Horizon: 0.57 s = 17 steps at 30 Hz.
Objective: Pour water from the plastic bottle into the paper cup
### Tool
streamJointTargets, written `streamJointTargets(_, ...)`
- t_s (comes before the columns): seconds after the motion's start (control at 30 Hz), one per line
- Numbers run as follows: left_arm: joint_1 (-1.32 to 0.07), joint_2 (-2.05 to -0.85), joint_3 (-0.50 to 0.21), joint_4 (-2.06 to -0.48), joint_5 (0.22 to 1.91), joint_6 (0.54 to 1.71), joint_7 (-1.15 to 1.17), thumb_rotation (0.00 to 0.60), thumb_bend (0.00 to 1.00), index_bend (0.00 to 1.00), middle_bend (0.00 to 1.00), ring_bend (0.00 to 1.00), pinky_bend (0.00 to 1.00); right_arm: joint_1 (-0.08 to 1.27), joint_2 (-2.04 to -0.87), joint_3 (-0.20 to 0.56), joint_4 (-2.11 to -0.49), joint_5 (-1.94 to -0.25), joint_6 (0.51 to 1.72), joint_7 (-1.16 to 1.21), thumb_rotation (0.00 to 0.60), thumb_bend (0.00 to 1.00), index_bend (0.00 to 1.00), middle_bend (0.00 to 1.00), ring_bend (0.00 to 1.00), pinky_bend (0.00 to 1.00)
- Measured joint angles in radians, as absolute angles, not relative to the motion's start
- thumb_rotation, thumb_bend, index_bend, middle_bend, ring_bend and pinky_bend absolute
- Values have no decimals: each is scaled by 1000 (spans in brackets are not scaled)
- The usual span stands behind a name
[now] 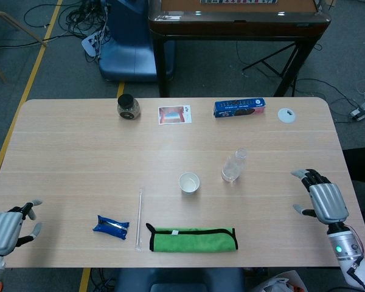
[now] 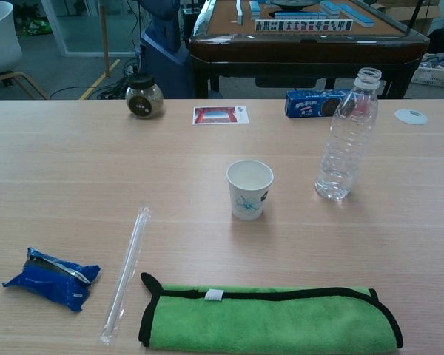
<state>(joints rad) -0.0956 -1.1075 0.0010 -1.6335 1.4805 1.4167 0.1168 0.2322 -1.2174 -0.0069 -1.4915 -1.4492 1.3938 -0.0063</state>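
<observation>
1. Two hands sit at the near table (image 1: 61,146) edge, both empty with fingers spread: left hand (image 1: 6,228) at the near-left corner, right hand (image 1: 324,199) at the near-right edge. Neither shows in the chest view.
2. Cup (image 2: 249,189) stands upright mid-table, just behind the green cloth (image 2: 270,318).
3. Bottle (image 2: 347,136) stands upright, cap off, just right of the cup and apart from it. It lies forward-left of the right hand, the nearer hand by far.
4. Water level is hard to make out.
</observation>
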Motion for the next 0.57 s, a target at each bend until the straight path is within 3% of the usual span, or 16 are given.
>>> streamJointTargets(0.33,-98,-1108,4,-1639,1505,1425,114,600,329,283,511,480,738,167,-1181,-30,-1562,-1502,1476,-87,600,0,221,237,156,349)
streamJointTargets(0.57,-99,-1119,8,-1627,1528,1436,108,600,329,290,511,480,738,154,-1167,-27,-1579,-1514,1463,-84,600,0,221,237,156,349)
